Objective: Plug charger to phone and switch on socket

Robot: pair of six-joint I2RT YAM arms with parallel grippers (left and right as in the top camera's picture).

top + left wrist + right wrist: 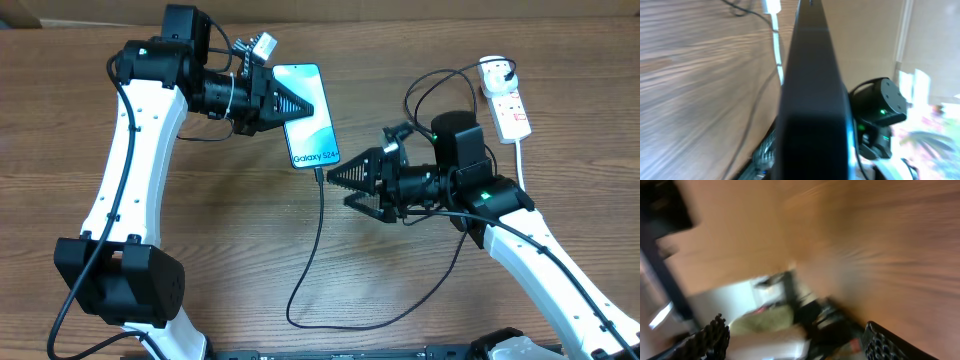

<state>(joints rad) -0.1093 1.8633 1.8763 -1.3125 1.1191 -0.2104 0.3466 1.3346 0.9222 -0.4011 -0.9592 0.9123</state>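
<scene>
Toward the far edge of the tabletop (215,265), about midway along it: item one, your slim rectangular smartphone (318,135), held screen-up above the table, light blue-and-white display lit, "Galaxy S24" printed by its near short end. In the left wrist view it shows only as a dark edge (812,100).

Item two, the long thin black charger cable (320,230). Its small black plug tip (318,173) meets the phone's near short end and looks seated, though you cannot confirm how deep. The cable runs toward the near edge, then loops right.

Item three, the white elongated power strip (508,100) with red-marked switches, by the far right corner, with a white plug in its far end and a white cord (520,160) trailing. Switch position is too small to read.

Left gripper (305,106): clamped on the phone's left long edge. Right gripper (340,188): jaws spread, nothing between them, just beside the plug tip. Its fingers (712,335) stand wide in the blurred wrist view.

Hazards, as judged:
- The right arm may snag the cable loop when it swings to the strip, which would pull the plug out.
- A half-seated plug could drop free if you let go of the phone early.
- A wide-open jaw may press a neighbouring switch, or shove the strip.
</scene>
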